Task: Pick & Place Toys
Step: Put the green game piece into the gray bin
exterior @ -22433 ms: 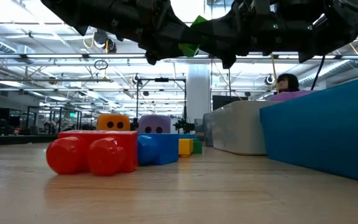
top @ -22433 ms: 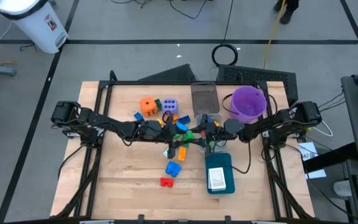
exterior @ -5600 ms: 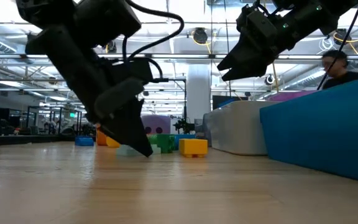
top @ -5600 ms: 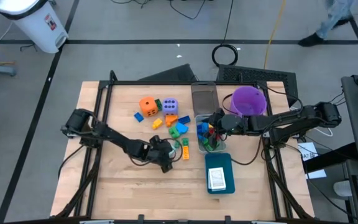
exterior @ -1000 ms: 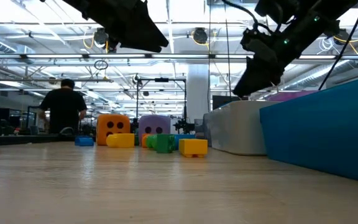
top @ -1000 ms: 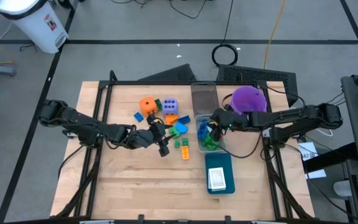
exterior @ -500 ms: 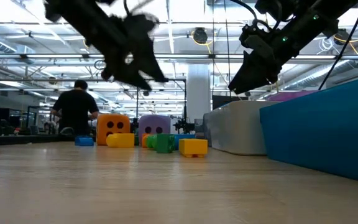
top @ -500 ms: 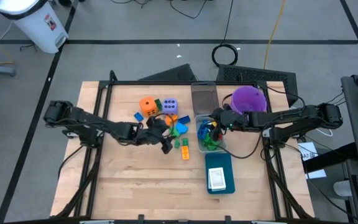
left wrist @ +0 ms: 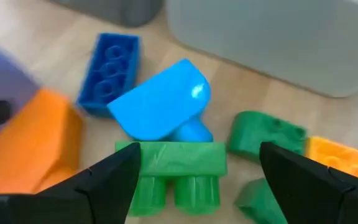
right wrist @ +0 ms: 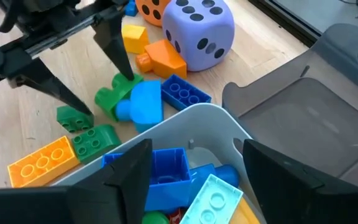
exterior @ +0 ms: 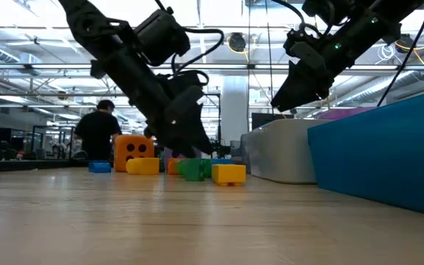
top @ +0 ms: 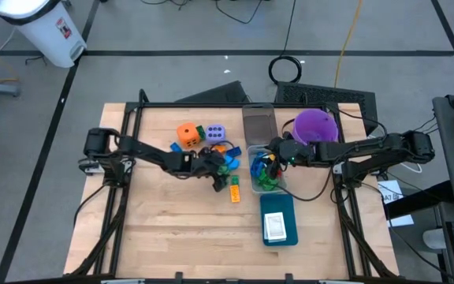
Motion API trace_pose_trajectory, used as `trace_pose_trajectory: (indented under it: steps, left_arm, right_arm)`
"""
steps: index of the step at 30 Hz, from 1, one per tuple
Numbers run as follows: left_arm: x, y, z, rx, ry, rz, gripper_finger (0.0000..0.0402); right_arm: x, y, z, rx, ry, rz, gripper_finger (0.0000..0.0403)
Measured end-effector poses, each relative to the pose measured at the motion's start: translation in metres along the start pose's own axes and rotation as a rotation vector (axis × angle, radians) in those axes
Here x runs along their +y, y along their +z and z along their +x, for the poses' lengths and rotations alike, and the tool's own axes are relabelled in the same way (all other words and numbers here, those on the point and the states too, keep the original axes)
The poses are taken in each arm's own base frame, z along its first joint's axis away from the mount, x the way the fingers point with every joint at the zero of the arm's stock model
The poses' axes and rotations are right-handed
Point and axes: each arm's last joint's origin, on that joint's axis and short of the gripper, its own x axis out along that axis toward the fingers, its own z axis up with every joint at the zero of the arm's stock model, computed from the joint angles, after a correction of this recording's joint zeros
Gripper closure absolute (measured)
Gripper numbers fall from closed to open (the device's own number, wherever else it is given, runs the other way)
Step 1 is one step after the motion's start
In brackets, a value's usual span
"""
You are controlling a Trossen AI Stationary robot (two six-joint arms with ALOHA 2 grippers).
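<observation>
The pale wooden surface (top: 172, 229) stands on a grey floor; behind it in the low view, a person (exterior: 98, 131) stands in a bright hall. A clear bin (right wrist: 229, 134) holds blue, green and yellow blocks (right wrist: 169, 168). A teal tray (top: 278, 207) holds a white card (top: 275, 227). The left pincer (left wrist: 194, 168), fingers spread, straddles a green block (left wrist: 179, 171) among the loose toys on the surface without gripping it. The right pincer (right wrist: 194, 163) hangs open and empty over the bin.
</observation>
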Motion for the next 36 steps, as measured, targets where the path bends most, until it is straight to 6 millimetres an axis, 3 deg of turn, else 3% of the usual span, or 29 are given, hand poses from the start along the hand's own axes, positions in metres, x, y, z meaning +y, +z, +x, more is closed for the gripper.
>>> trace_pose_trajectory:
  steps: [5,11,17,30,36]
  left_arm:
    - [-0.001,-0.003,-0.004,0.097,-0.101,-0.017,0.0082]
    - [0.001,0.0,-0.037,0.209,-0.183,-0.027,0.0089]
    - [0.0,0.009,-0.061,0.159,-0.19,0.044,0.0089]
    - [-0.027,-0.022,-0.051,0.22,-0.1,0.582,0.0093]
    - [-0.031,-0.037,-0.031,0.26,-0.051,0.636,0.0103]
  right_arm:
    - [0.0,0.0,0.0,0.0,0.0,0.0,0.0178]
    - [0.0,0.0,0.0,0.0,0.0,0.0,0.0178]
    - [0.0,0.0,0.0,-0.003,0.002,0.001,0.0181]
    - [0.001,0.0,0.0,-0.002,0.009,0.002,0.0183]
    - [0.001,0.0,0.0,-0.002,0.009,0.0,0.0184]
